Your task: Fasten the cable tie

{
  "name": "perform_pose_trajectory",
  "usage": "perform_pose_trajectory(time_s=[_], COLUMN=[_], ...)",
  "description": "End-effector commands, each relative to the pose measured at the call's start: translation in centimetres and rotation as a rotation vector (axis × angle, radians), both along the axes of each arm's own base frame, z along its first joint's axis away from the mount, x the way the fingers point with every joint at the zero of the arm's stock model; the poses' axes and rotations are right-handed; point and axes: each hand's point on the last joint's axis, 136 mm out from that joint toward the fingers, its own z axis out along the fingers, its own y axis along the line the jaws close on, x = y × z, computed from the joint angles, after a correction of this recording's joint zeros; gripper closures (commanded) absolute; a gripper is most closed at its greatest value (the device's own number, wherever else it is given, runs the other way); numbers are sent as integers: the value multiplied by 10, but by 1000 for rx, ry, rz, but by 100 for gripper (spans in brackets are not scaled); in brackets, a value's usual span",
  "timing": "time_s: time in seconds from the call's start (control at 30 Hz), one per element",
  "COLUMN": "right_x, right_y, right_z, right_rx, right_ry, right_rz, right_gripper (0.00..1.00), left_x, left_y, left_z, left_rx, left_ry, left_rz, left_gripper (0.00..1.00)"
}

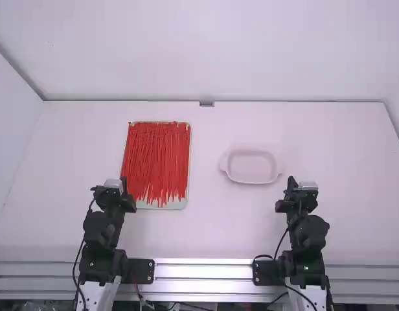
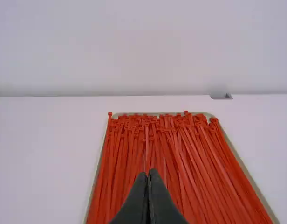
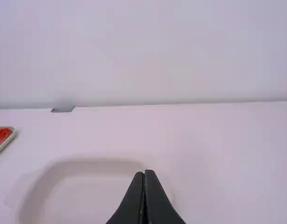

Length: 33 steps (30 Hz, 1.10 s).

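A dense pile of red cable ties (image 1: 156,162) lies on a flat tray (image 1: 177,206) left of the table's middle; the same cable ties (image 2: 181,158) spread out ahead in the left wrist view. My left gripper (image 1: 115,188) sits folded back at the tray's near left corner, fingers (image 2: 155,196) pressed together and empty. My right gripper (image 1: 293,189) rests near the front right, just short of the white dish (image 1: 251,166), fingers (image 3: 150,198) together with nothing held.
The white dish (image 3: 83,186) with two small handles is empty and stands right of the tray. A small grey bracket (image 1: 206,103) sits at the table's far edge. Bare table surrounds tray and dish.
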Motion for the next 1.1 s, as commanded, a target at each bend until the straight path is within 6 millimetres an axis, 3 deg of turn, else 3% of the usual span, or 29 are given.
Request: perform_pose_trajectory(time_s=[0.0, 0.57, 1.07], right_x=[0, 3, 19], right_y=[0, 7, 23], right_z=[0, 8, 15], right_rx=[1, 9, 18], right_ry=[0, 50, 197], right_rz=[0, 34, 108], right_gripper=[100, 88, 63], left_x=[0, 2, 19], left_y=[0, -7, -18], left_z=[0, 9, 17], left_rx=[0, -10, -71], left_ry=[0, 63, 243], left_rz=[0, -37, -82], left_gripper=[100, 88, 63])
